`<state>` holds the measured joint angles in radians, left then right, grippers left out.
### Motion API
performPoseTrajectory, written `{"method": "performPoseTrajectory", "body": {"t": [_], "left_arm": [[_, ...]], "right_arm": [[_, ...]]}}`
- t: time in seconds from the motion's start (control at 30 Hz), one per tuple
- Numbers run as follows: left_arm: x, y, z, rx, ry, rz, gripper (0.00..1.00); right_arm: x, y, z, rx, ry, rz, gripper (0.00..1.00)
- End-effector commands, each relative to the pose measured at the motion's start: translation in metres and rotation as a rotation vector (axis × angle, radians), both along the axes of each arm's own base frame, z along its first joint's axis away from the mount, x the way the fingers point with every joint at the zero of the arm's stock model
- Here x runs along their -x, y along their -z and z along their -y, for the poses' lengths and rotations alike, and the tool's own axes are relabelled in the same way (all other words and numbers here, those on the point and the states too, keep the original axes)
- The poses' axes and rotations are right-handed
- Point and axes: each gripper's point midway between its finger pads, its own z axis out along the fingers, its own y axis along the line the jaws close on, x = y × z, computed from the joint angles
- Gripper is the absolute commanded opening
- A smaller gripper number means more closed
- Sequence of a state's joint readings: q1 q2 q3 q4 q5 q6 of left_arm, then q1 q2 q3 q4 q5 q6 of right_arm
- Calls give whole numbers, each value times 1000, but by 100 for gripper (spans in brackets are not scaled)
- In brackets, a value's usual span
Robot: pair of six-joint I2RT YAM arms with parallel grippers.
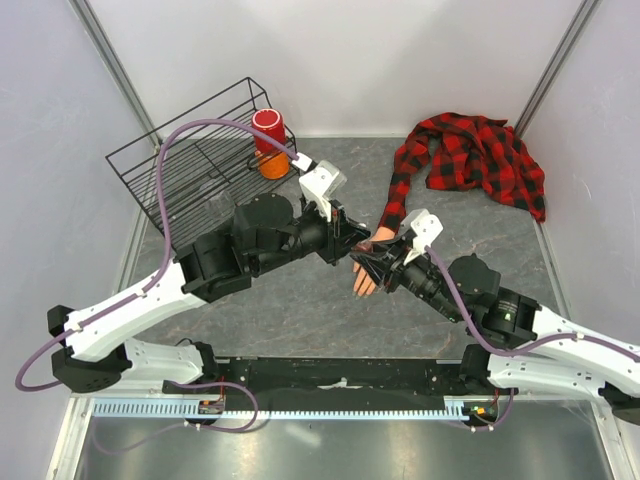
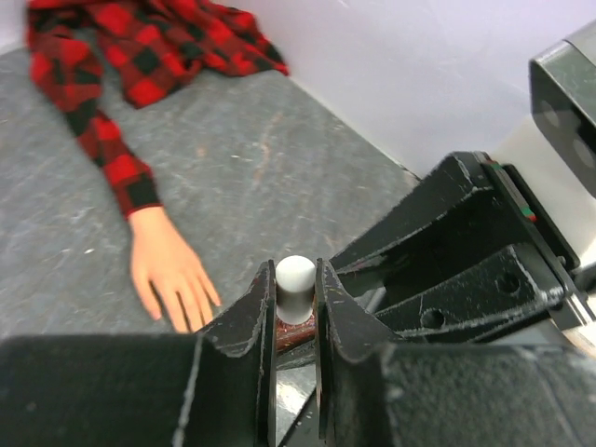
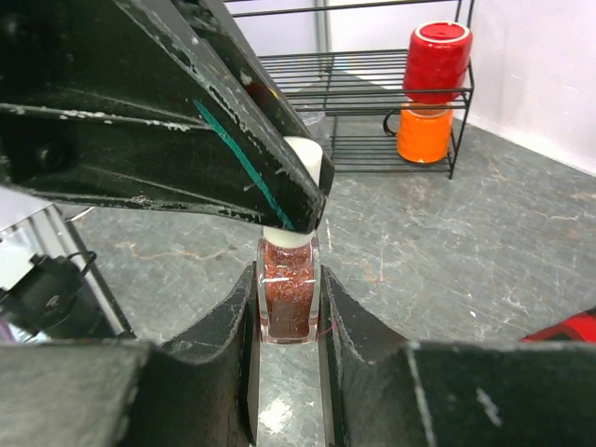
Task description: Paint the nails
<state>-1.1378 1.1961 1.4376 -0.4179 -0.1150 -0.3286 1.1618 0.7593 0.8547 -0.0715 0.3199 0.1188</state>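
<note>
My two grippers meet above the table's middle. My right gripper (image 3: 287, 307) is shut on the clear body of a small polish bottle (image 3: 289, 291) of red glitter. My left gripper (image 2: 295, 296) is shut on that bottle's white cap (image 2: 295, 287). In the top view both grippers (image 1: 352, 243) (image 1: 375, 262) partly hide the bottle. The pale peach mannequin hand (image 2: 168, 265) lies flat on the grey table, its fingers pointing to the near side, coming out of a red-and-black plaid sleeve (image 2: 110, 154). Its nails are too small to make out. The hand also shows in the top view (image 1: 364, 278), just below the grippers.
The plaid shirt (image 1: 480, 155) lies bunched at the back right. A black wire rack (image 1: 195, 165) stands at the back left, with a red cup (image 1: 269, 130) on the shelf above an orange cup (image 1: 273, 165) at its right end. White walls enclose the table.
</note>
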Motion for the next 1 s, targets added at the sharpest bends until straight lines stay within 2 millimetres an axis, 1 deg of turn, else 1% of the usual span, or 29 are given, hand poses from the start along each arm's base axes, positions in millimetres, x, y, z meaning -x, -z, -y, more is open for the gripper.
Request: {"method": "performPoseTrajectory", "body": {"t": [0.0, 0.07, 0.13, 0.17, 0.2, 0.23, 0.27, 0.3, 0.33, 0.37, 0.4, 0.43, 0.47, 0.5, 0.53, 0.57, 0.6, 0.63, 0.67, 0.7, 0.73, 0.77, 0.8, 0.83, 0.97], "left_arm": [[-19, -22, -13, 90, -192, 1, 2], [-20, -22, -14, 99, -218, -23, 2], [-14, -22, -6, 110, -183, -45, 2], [-7, -25, -3, 123, -137, -54, 4], [-4, -25, 0, 126, -112, -53, 18], [0, -27, -2, 133, -92, -45, 49], [8, -28, -7, 137, -46, -23, 59], [14, -37, -8, 172, -15, 2, 67], [16, -40, -12, 190, 2, 12, 78], [28, -43, -21, 214, 53, 23, 82], [33, -51, -24, 252, 88, 38, 84], [34, -55, -30, 272, 110, 47, 88], [49, -56, -34, 291, 194, 45, 89], [51, -58, -37, 304, 217, 50, 89], [51, -54, -40, 302, 240, 46, 88], [54, -54, -44, 311, 261, 42, 87], [47, -55, -47, 321, 262, 47, 84], [58, -53, -45, 329, 336, 12, 81], [59, -49, -40, 327, 373, -15, 76], [60, -57, -39, 361, 413, 3, 70], [75, -53, -35, 365, 509, -34, 67], [80, -56, -33, 380, 553, -26, 66], [82, -51, -28, 377, 589, -42, 66], [91, -56, -28, 392, 650, -18, 66], [93, -50, -24, 380, 696, -3, 68]], "right_arm": [[-14, -15, 7, -50, 93, 13, 0], [-16, -14, 8, -55, 110, 10, 0], [-18, -12, 7, -49, 118, 10, 0], [-17, -11, 6, -49, 110, 10, 0], [-16, -11, 5, -43, 97, 16, 0], [-11, -18, 1, -66, 57, 34, 0], [-6, -20, 2, -75, 31, 44, 0], [-2, -20, 2, -74, 10, 51, 0], [4, -19, -1, -57, -33, 64, 0], [9, -19, 2, -59, -52, 72, 0], [12, -15, 2, -35, -72, 74, 0], [18, -10, 2, -16, -106, 72, 0], [23, -13, 6, -25, -122, 78, 0], [28, -13, 6, -27, -148, 81, 0], [38, -13, 5, -27, -207, 80, 0], [46, -17, 6, -42, -243, 88, 0], [54, -16, 5, -36, -285, 89, 0], [68, -19, 3, -44, -362, 97, 0], [73, -20, 3, -47, -389, 96, 0], [77, -20, 4, -50, -403, 89, 0], [81, -23, 6, -63, -419, 91, 0], [86, -24, 6, -68, -444, 89, 0], [89, -26, 6, -76, -458, 88, 0], [90, -30, 7, -84, -464, 93, 0], [96, -36, 8, -99, -488, 94, 0]]}}
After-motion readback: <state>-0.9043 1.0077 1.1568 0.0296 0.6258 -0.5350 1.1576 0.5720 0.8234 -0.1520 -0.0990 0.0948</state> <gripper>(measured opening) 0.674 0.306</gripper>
